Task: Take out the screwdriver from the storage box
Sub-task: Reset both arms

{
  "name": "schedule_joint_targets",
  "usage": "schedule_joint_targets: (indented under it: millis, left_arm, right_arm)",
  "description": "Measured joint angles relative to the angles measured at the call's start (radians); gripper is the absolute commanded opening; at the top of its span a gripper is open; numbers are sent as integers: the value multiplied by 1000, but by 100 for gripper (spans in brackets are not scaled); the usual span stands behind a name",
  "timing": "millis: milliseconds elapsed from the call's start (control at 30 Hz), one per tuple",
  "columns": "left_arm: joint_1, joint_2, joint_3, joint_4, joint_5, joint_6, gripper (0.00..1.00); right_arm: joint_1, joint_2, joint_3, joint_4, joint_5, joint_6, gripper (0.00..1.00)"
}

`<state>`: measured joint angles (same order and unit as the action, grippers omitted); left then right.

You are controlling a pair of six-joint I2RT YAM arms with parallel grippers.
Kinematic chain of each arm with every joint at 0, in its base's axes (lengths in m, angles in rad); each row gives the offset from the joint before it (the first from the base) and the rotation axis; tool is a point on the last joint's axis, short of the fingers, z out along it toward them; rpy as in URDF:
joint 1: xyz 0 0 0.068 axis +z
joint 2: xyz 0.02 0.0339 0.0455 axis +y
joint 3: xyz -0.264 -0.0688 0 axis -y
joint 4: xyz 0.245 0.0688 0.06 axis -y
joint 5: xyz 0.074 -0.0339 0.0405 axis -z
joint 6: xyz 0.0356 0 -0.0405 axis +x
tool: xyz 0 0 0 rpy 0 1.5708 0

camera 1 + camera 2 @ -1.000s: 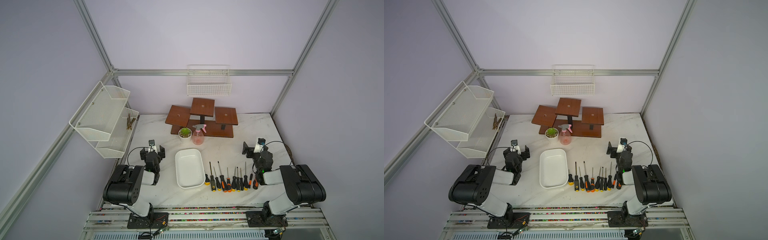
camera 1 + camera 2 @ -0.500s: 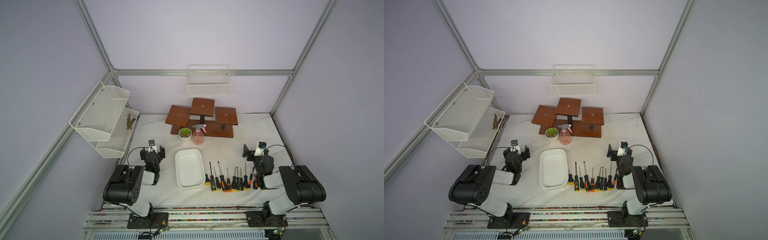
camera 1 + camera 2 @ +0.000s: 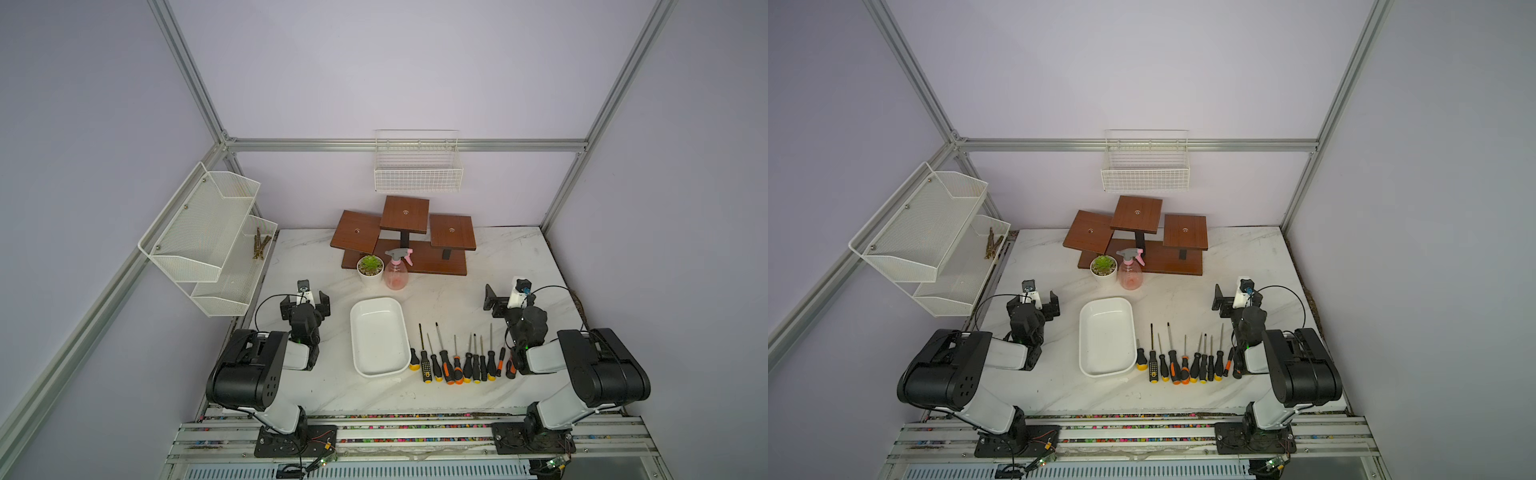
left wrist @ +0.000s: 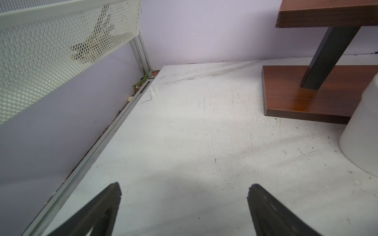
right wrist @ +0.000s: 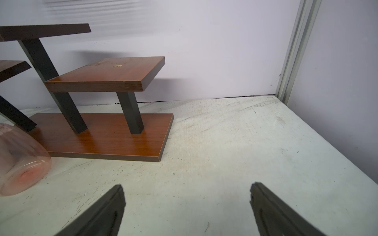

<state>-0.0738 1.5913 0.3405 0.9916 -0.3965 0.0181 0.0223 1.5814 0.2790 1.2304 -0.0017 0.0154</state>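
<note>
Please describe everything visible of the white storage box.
The storage box is a white, glossy, shallow rectangular tub with rounded corners and a rolled rim, seemingly plastic. It sits flat near the front middle of the marble table and looks empty. The row of screwdrivers lies just to its right; the nearest handle almost reaches its rim.

Soft, even overhead light, faint shadows, slight glare on the table (image 4: 194, 143), wide-angle edge distortion.

no readable text, labels, brands or numbers anywhere
</note>
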Motion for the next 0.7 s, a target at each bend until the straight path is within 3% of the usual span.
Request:
schedule_joint_targets:
  millis: [700]
  left_arm:
    - [0,0,0,0,0,0,100]
  right_arm:
    - [0,-1,13,-79,14,2,100]
